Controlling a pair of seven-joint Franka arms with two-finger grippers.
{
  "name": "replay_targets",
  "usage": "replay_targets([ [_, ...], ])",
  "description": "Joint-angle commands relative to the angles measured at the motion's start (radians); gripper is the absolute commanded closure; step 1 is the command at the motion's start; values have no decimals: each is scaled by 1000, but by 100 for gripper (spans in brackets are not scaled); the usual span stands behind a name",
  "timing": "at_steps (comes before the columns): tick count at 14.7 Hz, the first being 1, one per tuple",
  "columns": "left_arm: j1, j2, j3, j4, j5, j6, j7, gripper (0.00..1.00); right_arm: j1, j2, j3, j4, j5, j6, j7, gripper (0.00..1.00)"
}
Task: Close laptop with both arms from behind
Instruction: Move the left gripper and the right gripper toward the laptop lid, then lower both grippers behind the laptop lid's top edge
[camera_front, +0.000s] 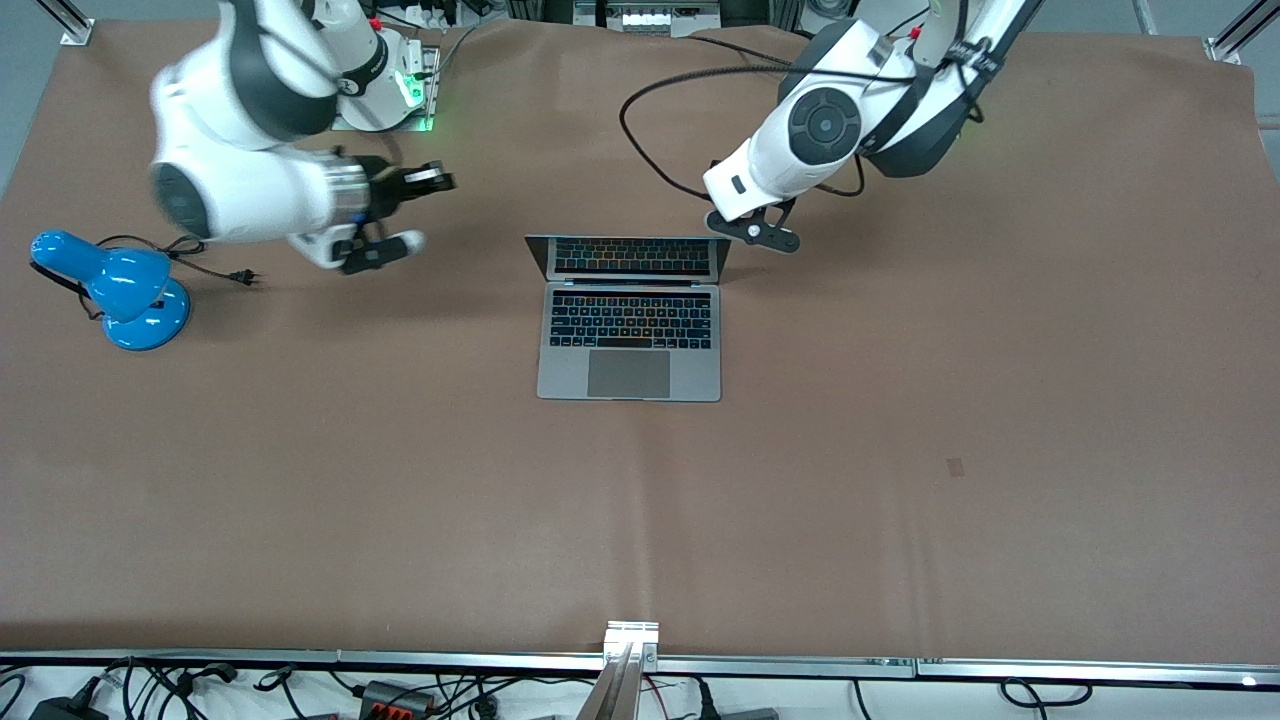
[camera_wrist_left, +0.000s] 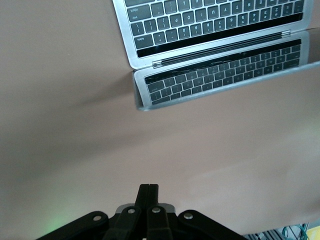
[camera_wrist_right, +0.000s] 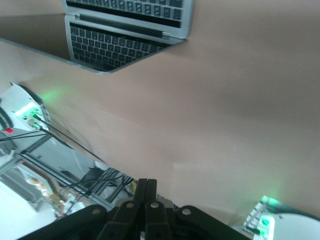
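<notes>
The silver-grey laptop (camera_front: 629, 345) lies open in the middle of the brown table, its screen (camera_front: 628, 257) tilted back toward the robots' bases. My left gripper (camera_front: 752, 228) hangs shut and empty just off the screen's corner at the left arm's end. In the left wrist view its fingers (camera_wrist_left: 148, 193) are pressed together above bare table, apart from the laptop (camera_wrist_left: 215, 80). My right gripper (camera_front: 432, 181) is shut and empty, over the table well off the laptop toward the right arm's end. Its fingers (camera_wrist_right: 146, 189) are together in the right wrist view, the laptop (camera_wrist_right: 125, 45) farther off.
A small blue desk lamp (camera_front: 128, 292) with a loose black cord and plug (camera_front: 243, 276) stands toward the right arm's end. A black cable (camera_front: 640, 140) from the left arm loops over the table near the bases. A metal rail (camera_front: 630, 640) edges the table nearest the camera.
</notes>
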Motion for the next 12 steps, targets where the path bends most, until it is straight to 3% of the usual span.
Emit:
replay_targets([
  [1, -11, 54, -10, 5, -6, 72, -51, 100, 145, -22, -13, -83, 28, 161, 39, 100],
  [5, -19, 88, -7, 8, 13, 112, -53, 100, 263, -2, -15, -94, 28, 278, 181, 100],
  [12, -16, 184, -1, 96, 94, 112, -77, 100, 254, 52, -18, -79, 28, 479, 191, 100],
])
